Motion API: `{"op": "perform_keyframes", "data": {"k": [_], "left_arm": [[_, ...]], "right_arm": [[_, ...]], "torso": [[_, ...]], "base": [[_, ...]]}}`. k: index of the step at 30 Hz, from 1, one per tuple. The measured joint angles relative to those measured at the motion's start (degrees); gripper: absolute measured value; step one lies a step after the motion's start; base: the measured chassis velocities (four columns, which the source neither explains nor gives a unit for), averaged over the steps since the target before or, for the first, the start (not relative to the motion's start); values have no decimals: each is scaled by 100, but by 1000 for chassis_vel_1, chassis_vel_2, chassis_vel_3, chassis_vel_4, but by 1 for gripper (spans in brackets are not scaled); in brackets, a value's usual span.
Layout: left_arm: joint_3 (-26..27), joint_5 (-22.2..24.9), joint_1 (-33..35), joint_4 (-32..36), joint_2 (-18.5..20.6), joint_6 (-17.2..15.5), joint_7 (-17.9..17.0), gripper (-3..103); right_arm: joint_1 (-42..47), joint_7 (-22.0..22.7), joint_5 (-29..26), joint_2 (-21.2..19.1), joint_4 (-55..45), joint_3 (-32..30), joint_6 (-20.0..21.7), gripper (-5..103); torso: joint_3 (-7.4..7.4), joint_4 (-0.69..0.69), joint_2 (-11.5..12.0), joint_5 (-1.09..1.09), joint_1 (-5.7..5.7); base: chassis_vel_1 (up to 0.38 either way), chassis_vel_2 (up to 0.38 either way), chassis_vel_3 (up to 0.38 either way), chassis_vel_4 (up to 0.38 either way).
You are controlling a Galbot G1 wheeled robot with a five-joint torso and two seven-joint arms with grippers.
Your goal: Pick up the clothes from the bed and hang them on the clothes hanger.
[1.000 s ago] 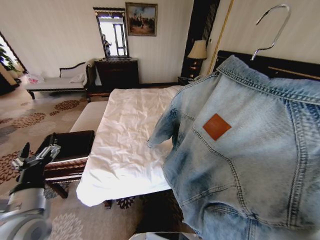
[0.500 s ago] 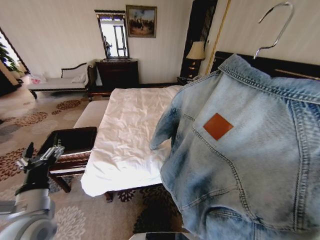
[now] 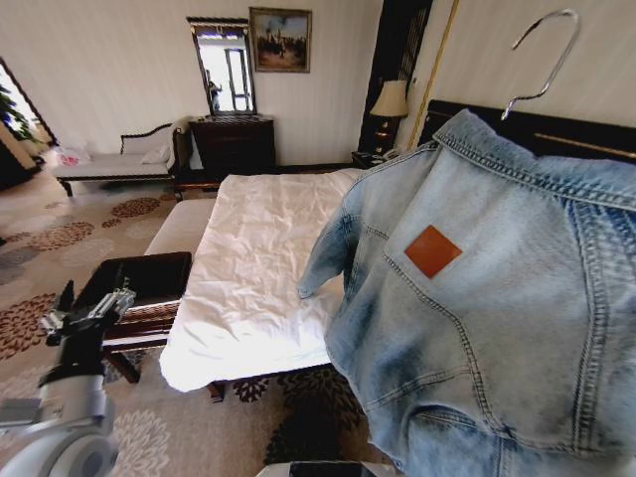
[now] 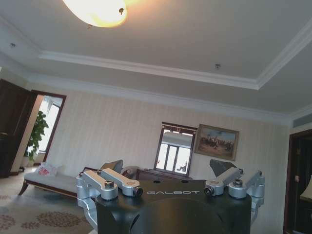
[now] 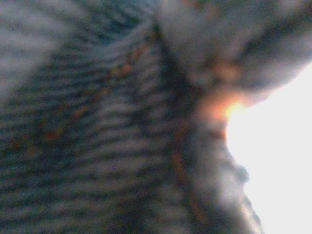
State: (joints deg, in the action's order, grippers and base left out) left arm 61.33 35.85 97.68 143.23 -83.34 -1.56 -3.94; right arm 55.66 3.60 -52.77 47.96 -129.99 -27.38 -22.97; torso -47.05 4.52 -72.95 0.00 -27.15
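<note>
Left claw (image 3: 87, 310) raised beside the bed (image 3: 258, 258), jaws spread wide, holding nothing. Right claw: nearly closed, holding something; denim presses against its wrist camera. Denim jacket (image 3: 497, 298) is draped on the clothes hanger (image 3: 542, 55), held aloft, clear of the bed. Judged soft, moderately heavy, floppy; support at hanger hook or collar.

The bed (image 3: 258, 268) is seen from above by the head view. The far mirror (image 4: 174, 155) and painting (image 4: 216, 141) are shared with the upward-tilted left wrist view. Denim (image 5: 97, 122) is pressed right against the right wrist view.
</note>
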Motion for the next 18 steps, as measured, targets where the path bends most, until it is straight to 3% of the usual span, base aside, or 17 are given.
{"op": "perform_keyframes", "data": {"k": [18], "left_arm": [[-91,-103,17,0,-57,297,69,100]], "right_arm": [[59,-23,15,0,-11,-88,-19,21]], "torso": [[0,0,0,0,-2]], "base": [[0,0,0,0]]}}
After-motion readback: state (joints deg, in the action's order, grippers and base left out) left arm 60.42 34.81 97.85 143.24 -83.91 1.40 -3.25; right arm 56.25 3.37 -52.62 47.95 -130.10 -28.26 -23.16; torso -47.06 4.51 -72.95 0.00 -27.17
